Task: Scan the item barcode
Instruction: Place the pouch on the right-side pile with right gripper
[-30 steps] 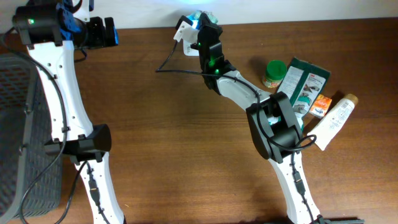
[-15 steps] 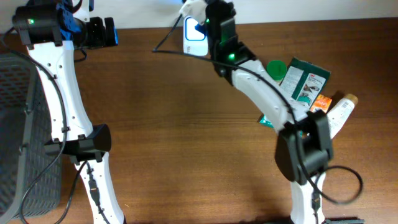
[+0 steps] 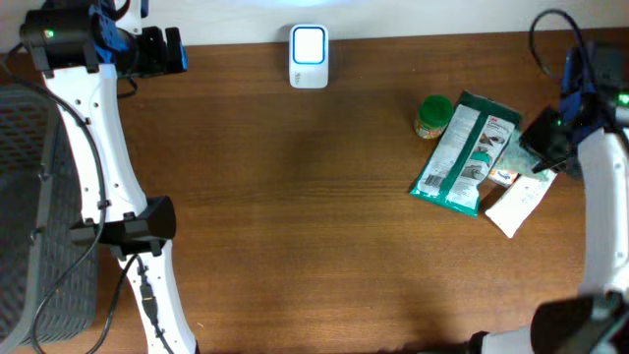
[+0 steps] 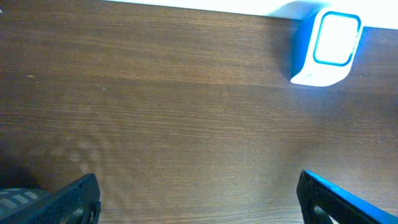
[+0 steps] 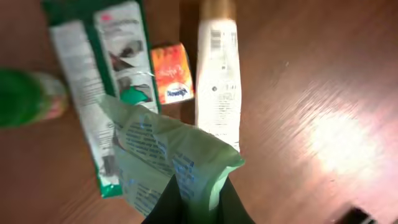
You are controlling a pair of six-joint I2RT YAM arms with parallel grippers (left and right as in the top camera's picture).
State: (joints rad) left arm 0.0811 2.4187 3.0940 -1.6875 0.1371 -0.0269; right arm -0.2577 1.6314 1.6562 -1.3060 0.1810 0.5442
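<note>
Two dark right fingers are clamped on the lower end of a pale green pouch, the task's item. It is held above a cluster of goods at the right end of the table. In the wrist view the pouch's long axis runs from the fingers up and to the left, and its far end overlaps a dark green packet lying flat. Blue print covers the facing side but is too blurred to read.

Just beside lie a small orange box with a blue word that cannot be made out and a white tube carrying a block of small print. A green-lidded jar sits at the frame's left edge. Right of the tube the wood is bare.

Near the far left corner, the left fingers stand wide apart and hold nothing. The scanner, white with a blue-lit face, stands at the far edge, well apart from the pouch, with broad bare wood between. A dark mesh basket sits off the left side.
</note>
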